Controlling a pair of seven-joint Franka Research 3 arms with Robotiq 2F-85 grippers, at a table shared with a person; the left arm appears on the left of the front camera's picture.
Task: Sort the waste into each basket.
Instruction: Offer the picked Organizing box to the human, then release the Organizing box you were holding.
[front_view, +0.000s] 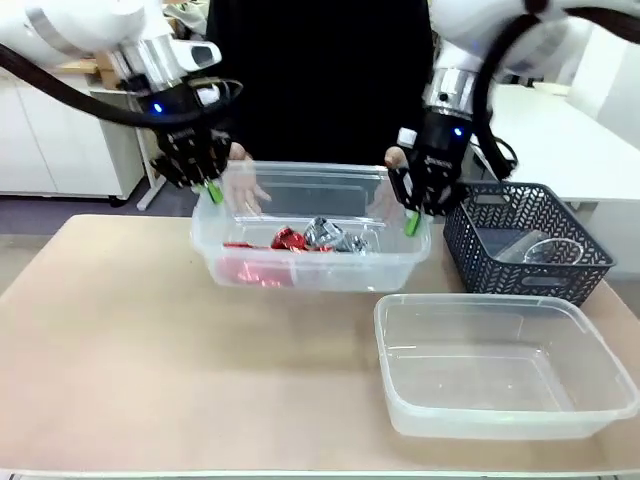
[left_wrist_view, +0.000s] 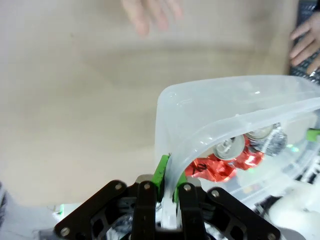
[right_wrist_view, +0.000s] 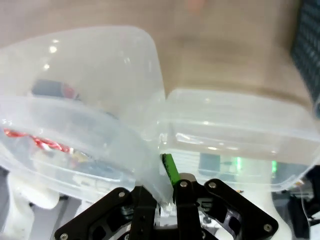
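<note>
Tub (front_view: 400, 262) | left gripper (front_view: 210, 188), right gripper (front_view: 412, 222) clamp rim (left_wrist_view: 240, 117) (wrist views) | front: cup (front_view: 552, 250) in basket (front_view: 500, 270)

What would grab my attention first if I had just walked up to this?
Both arms share one load: the left gripper and the right gripper each pinch the rim at opposite ends of a clear tub in the middle, with crushed red and silver cans inside. To its right stands a dark lattice basket holding a clear cup, and a second tub sits nearer the camera.
</note>
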